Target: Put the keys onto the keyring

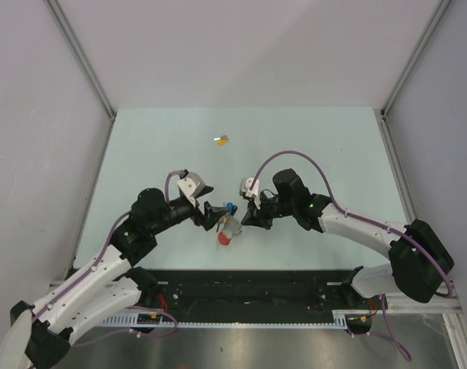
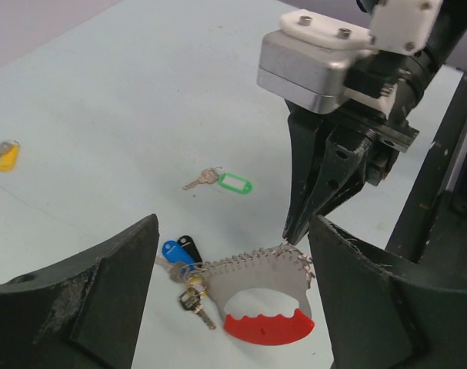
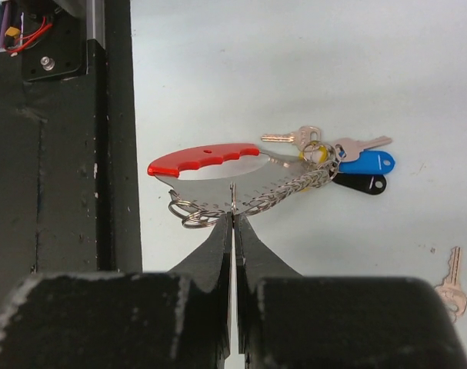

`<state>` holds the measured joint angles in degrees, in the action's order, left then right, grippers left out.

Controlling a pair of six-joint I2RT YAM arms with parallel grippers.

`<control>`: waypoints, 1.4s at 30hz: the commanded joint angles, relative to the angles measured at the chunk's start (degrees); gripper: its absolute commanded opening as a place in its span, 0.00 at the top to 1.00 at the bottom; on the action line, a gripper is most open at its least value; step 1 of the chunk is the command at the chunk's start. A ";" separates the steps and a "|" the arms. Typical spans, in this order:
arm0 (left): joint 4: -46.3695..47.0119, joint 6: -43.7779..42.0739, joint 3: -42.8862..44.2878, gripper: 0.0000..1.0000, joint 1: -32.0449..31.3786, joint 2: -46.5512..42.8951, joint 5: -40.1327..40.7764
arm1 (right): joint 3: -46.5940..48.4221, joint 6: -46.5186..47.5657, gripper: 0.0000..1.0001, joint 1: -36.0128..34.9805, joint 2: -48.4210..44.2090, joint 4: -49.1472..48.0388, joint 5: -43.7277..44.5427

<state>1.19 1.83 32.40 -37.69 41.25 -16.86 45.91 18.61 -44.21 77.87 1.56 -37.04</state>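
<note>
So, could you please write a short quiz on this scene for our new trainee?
1. Which loose key lies farther from the keyring: the green key or the yellow key?
2. True or false: the left gripper is shut.
3. The right gripper pinches: A the keyring, B the green key, C nothing.
Key: 1 yellow key; 2 false; 3 A.

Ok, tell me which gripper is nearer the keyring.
Right. The right gripper is shut on the keyring; the left gripper stands open, short of it.
</note>
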 commanded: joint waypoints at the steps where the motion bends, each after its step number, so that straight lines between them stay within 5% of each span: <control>1: -10.33 -14.27 6.00 0.19 0.25 1.10 -7.36 | 2.87 -2.70 1.00 -0.35 -2.19 -0.68 0.91; 15: -15.61 -33.99 8.11 0.27 2.71 11.30 -25.41 | 5.68 -2.53 1.00 -1.76 -3.69 4.24 2.76; 20: -12.11 -33.73 7.06 0.49 2.98 13.24 -28.48 | 6.47 -1.48 1.00 -2.46 -3.07 5.38 3.81; 25: -8.66 -32.24 5.21 0.57 3.15 14.47 -29.80 | 6.47 -0.77 1.00 -3.17 -2.37 5.73 4.78; 42: -3.13 -29.51 1.35 0.56 3.24 15.70 -29.63 | 6.39 -0.42 1.00 -3.26 -3.77 5.91 2.58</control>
<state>-5.02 -28.36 34.37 -34.85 57.10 -44.21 49.65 17.10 -47.16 76.03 7.18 -33.21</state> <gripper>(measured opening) 0.441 0.010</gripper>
